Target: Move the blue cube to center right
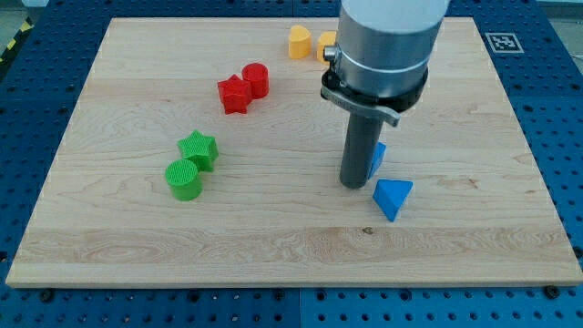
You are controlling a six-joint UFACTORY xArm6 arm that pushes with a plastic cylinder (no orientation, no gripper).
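The blue cube (379, 158) is mostly hidden behind my rod, only its right edge showing, right of the board's middle. My tip (353, 185) rests on the board at the cube's left side, touching or nearly touching it. A blue triangular block (393, 197) lies just below and to the right of the tip, apart from the cube.
A red star block (234, 94) and a red cylinder (256, 79) sit at upper left of centre. A green star block (199, 149) and a green cylinder (184, 179) sit at left. Two yellow blocks (300, 41) lie at the top, one partly hidden behind the arm. The wooden board (474, 264) rests on a blue perforated table.
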